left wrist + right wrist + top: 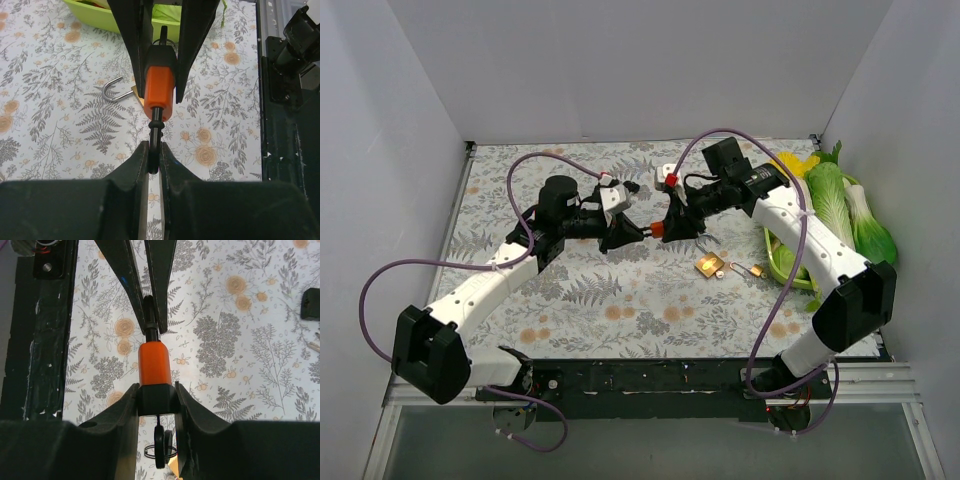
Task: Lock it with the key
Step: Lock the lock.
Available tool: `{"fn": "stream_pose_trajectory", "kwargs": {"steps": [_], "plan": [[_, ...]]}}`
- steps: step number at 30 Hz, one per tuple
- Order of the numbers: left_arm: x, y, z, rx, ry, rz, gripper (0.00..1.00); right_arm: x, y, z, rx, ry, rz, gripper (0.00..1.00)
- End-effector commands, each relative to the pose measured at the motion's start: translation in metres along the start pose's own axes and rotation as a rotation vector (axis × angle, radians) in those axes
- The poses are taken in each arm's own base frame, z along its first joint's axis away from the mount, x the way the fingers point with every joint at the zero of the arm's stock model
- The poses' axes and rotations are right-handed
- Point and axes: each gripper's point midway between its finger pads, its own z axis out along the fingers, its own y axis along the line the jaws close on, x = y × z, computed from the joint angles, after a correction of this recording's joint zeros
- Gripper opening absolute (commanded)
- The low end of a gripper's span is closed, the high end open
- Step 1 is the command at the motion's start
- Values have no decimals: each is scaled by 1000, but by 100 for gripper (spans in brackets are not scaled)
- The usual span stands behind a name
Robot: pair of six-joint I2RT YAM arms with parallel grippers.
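Observation:
An orange lock with a black end (657, 229) hangs in the air between both grippers, above the middle of the floral mat. My right gripper (156, 397) is shut on the lock's black end (156, 399); the orange body (154, 362) points away from it. Black keys on a wire ring (161, 445) dangle under those jaws. My left gripper (155, 157) is shut on a thin black piece (156, 131) sticking out of the orange end (160, 85). I cannot tell whether that piece is a key or the shackle.
A brass padlock (710, 266) with an open steel shackle (114, 92) lies on the mat just right of centre, a small key (750, 270) beside it. A green basket (785, 262) and toy vegetables (835, 195) sit at the right wall.

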Motion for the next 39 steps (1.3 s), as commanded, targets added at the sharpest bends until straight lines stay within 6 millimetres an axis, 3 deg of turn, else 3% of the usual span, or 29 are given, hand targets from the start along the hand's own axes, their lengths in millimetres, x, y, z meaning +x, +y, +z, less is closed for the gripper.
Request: {"fn": "stream_pose_trajectory", "kwargs": {"steps": [1,9,15,34,39], "plan": [[-76,-42,20,119,-228,364,0,-82,71,28,-385,-293,-133,1],[-74,-58,20,146,-238,392,0,-93,67,29,-382,-331,-112,1],[-82,-61,22,162,-260,336,0,-90,70,39,-351,-313,-132,1],[-97,-70,30,154,-355,381,0,-89,108,57,-453,-333,-160,1],[-101,-67,31,139,-367,382,0,-87,107,58,-455,-320,-153,1]]}}
